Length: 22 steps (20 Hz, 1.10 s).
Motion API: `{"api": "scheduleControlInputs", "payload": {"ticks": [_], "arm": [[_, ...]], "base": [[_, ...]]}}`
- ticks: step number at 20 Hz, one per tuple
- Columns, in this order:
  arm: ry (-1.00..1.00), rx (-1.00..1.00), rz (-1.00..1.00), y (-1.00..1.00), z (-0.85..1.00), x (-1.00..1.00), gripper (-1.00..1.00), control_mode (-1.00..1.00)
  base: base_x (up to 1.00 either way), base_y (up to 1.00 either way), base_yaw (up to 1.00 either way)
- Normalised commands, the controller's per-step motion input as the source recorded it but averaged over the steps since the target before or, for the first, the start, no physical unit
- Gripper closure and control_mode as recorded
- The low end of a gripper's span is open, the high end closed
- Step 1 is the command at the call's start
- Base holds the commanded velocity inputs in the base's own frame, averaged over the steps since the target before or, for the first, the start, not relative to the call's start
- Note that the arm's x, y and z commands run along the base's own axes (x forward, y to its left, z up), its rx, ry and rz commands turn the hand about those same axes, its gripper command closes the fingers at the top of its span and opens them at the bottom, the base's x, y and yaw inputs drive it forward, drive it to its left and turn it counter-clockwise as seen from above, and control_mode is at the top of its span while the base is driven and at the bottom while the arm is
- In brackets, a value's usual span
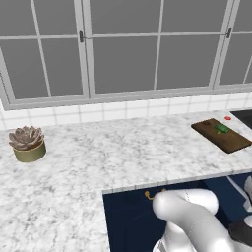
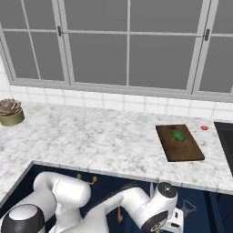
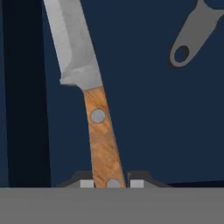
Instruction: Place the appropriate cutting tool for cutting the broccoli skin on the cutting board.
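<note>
Fingers (image 3: 87, 183) clamping on the knife (image 3: 103, 144) handle, down in the open drawer (image 3: 153, 131). Grasping step nearly done. Next, lifting clear and carrying up right to the cutting board (image 2: 179, 143), beside the broccoli (image 2: 178, 135).

Knife (image 3: 94, 100) blade tip past the top edge, handle end seemingly hidden between the fingers (image 3: 87, 183).
</note>
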Motion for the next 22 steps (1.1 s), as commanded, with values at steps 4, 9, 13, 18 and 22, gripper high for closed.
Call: {"api": "scheduleControlInputs", "payload": {"ticks": [4, 9, 13, 18, 22], "arm": [[0.0, 0.0, 0.02, 0.0, 0.92, -0.39, 1.0, -1.0], [0.02, 0.01, 0.07, 0.0, 1.0, -0.67, 1.0, -1.0], [0.04, 0.05, 0.11, 0.0, 1.0, -0.62, 1.0, -1.0], [-0.01, 0.03, 0.1, -0.09, 0.84, 0.38, 1.0, -1.0], [-0.08, 0.09, 0.08, -0.44, 0.76, 1.0, 1.0, -1.0]], "base": [[0.0, 0.0, 0.0], [0.0, 0.0, 0.0], [0.0, 0.0, 0.0], [0.0, 0.0, 0.0], [0.0, 0.0, 0.0]]}}
